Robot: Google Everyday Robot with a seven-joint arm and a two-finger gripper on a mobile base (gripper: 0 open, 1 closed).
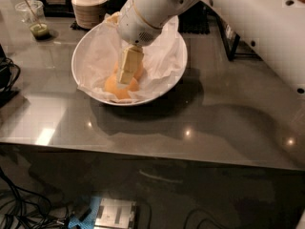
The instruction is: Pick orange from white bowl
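Orange (116, 88), pale and rounded, lies in white bowl (76, 63) beneath hand (125, 78), grip unclear.

arm (248, 18): glossy white rounded shells, dark screw holes | wrist (143, 25): perforated grille | pincer (126, 75): cream, blocky, inside white bowl (82, 51)

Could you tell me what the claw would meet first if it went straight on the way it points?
Probably the orange right below the claw, in the white bowl; they may already touch.
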